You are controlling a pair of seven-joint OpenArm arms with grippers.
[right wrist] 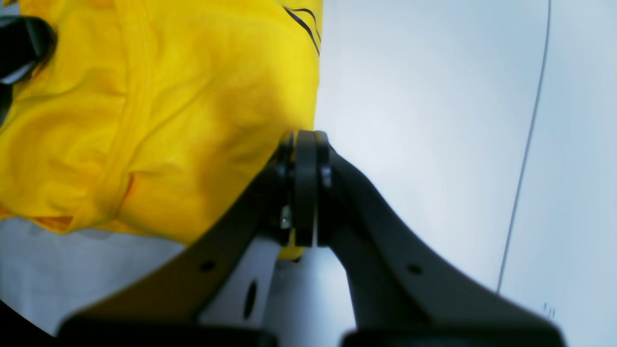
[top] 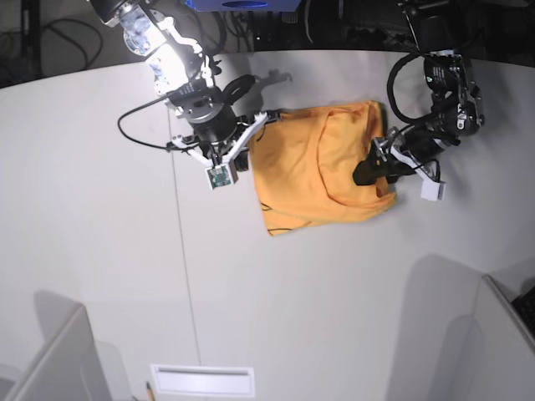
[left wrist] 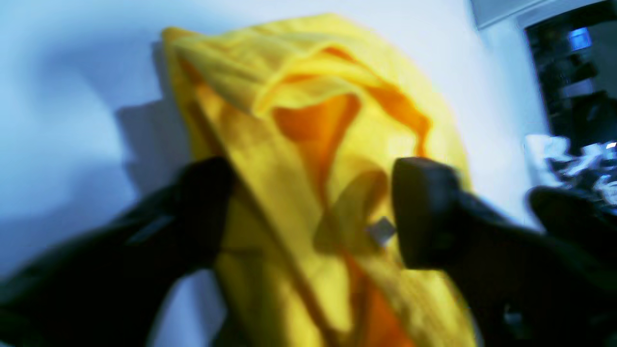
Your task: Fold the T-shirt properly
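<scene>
Orange T-shirt lies between both arms: right tool pinches its edge, left tool straddles it, spread.

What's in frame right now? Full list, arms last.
T-shirt: one, yellow-orange, bunched at the middle of the table, between the two arms.
Table: one, white, fills most of the base view.
Label: one, small and pale, on the shirt between the left jaws.
Cables: two, black, one looping off each arm over the table.
Right gripper: one, black, jaws shut on the shirt's edge, at the shirt's left side in the base view.
Left gripper: one, black, jaws apart astride a raised fold of the shirt, at the shirt's right side in the base view.
</scene>
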